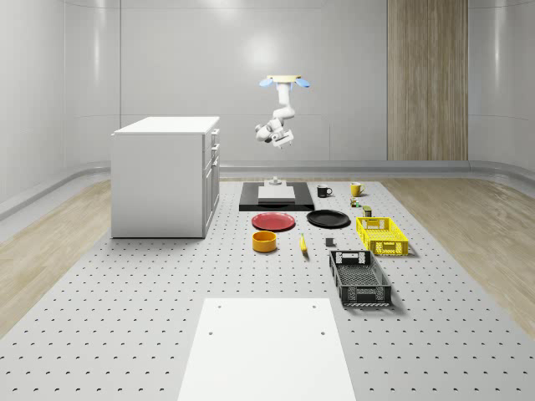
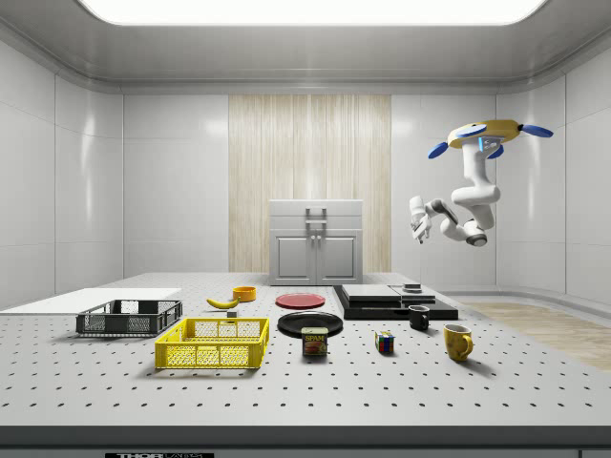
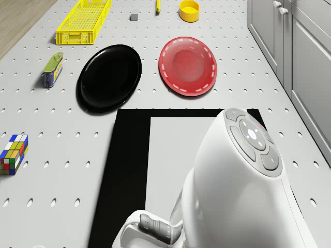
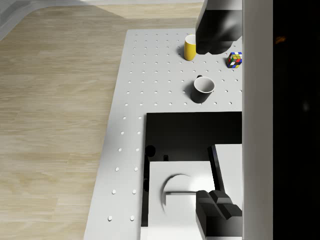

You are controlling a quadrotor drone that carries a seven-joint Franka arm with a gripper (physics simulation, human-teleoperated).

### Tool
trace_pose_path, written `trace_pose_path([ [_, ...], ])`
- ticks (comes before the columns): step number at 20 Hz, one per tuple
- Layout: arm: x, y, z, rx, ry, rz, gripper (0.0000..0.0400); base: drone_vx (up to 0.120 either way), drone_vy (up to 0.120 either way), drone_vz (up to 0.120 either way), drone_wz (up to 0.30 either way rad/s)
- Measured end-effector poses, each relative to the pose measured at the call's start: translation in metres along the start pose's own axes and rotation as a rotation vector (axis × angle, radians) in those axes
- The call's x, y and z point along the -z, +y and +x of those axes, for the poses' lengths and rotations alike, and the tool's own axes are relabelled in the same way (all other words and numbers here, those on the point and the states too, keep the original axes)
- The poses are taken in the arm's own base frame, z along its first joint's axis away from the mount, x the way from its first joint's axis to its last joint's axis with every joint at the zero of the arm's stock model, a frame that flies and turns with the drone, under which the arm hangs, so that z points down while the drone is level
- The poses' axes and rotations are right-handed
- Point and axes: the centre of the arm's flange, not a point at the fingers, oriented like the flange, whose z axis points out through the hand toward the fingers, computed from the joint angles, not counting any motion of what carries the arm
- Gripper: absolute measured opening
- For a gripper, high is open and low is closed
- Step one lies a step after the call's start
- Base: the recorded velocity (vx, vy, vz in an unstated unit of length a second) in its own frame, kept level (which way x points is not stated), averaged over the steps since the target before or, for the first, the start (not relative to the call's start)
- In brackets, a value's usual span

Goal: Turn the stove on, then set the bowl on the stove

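1. Drone [image 1: 284, 81] is hovering high in the air, above the far end of the table [image 1: 125, 334], roughly over the stove [image 1: 276, 197].
2. Arm [image 2: 474, 196] is hanging below it, bent at the elbow; in the drone view the arm's white casing is sitting over the stove's pale top plate [image 3: 170, 155].
3. Gripper [image 1: 272, 136] is hanging well above the stove, touching nothing. In the wrist view two dark fingers [image 4: 215, 215] are framing the scene w/ a wide gap between them and nothing in it, so it's looking released.
4. Stove is lying flat: black base w/ a pale plate on top and a small block at its far edge.
5. Bowl [image 1: 264, 241], orange-yellow, is sitting on the table just in front of the red plate [image 1: 273, 221], well apart from the stove, on the near side of it.
6. Black plate [image 1: 328, 219] is lying beside the red one, towards the whole-scene view's right.
7. Banana [image 1: 303, 244] is lying just beside the bowl, on its right in that view.
8. Black mug [image 1: 323, 191] is standing near the stove's right edge, yellow mug [image 1: 355, 189] a bit further right.
9. Yellow crate [image 1: 382, 235] and black crate [image 1: 359, 279] are sitting along the right side; white cabinet [image 1: 167, 175] is standing at the left.
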Motion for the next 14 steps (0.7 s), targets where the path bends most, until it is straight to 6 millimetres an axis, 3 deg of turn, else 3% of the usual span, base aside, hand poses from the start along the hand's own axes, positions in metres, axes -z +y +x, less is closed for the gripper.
trace_pose_path([
  [3, -0.001, -0.010, -0.010, 0.003, 0.100, -0.096, 0.0400, 0.000, -0.120, -0.120, 0.000],
  [9, -0.003, -0.018, -0.019, 0.007, 0.193, -0.185, 0.0400, 0.000, 0.000, -0.120, 0.000],
  [12, -0.003, -0.020, -0.021, 0.007, 0.213, -0.204, 0.0400, 0.000, -0.080, -0.120, 0.000],
  [14, -0.004, -0.021, -0.021, 0.007, 0.222, -0.211, 0.0400, 0.080, 0.000, -0.120, 0.000],
])
